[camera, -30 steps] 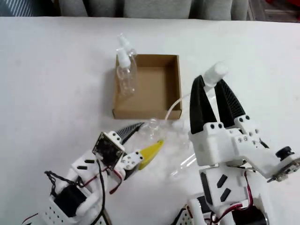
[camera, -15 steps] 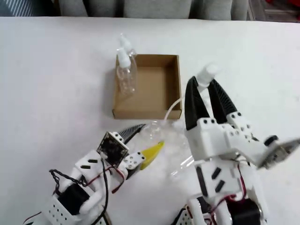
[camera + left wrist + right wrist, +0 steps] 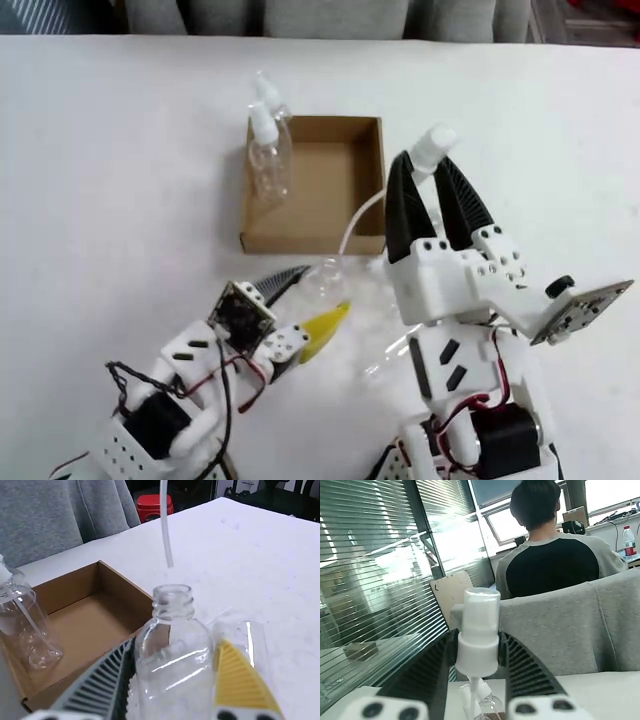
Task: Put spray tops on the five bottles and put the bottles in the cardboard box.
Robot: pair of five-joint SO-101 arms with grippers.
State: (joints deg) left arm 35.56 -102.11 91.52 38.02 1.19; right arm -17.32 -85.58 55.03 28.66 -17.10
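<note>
My left gripper point(image 3: 322, 287) is shut on a clear bottle point(image 3: 325, 278) standing upright just in front of the cardboard box point(image 3: 372, 180). In the left wrist view the bottle point(image 3: 172, 655) sits between the grey and yellow fingers point(image 3: 239, 680), its neck open. My right gripper point(image 3: 423, 162) is shut on a white spray top point(image 3: 432, 143), held high beside the box's right wall. Its thin tube point(image 3: 164, 525) hangs just above and behind the bottle's neck. The right wrist view has the spray top point(image 3: 479, 632) clamped between black fingers point(image 3: 427, 672).
Two capped bottles point(image 3: 268, 155) lean at the box's left wall, one point(image 3: 25, 625) inside the box point(image 3: 85, 615) in the left wrist view. Another clear bottle point(image 3: 395, 350) lies on the table by the right arm's base. The white table point(image 3: 120, 180) stretches out left of the box.
My right gripper has carried the spray top left, bringing its tube over toward the held bottle. The left arm shifted slightly and keeps its grip.
</note>
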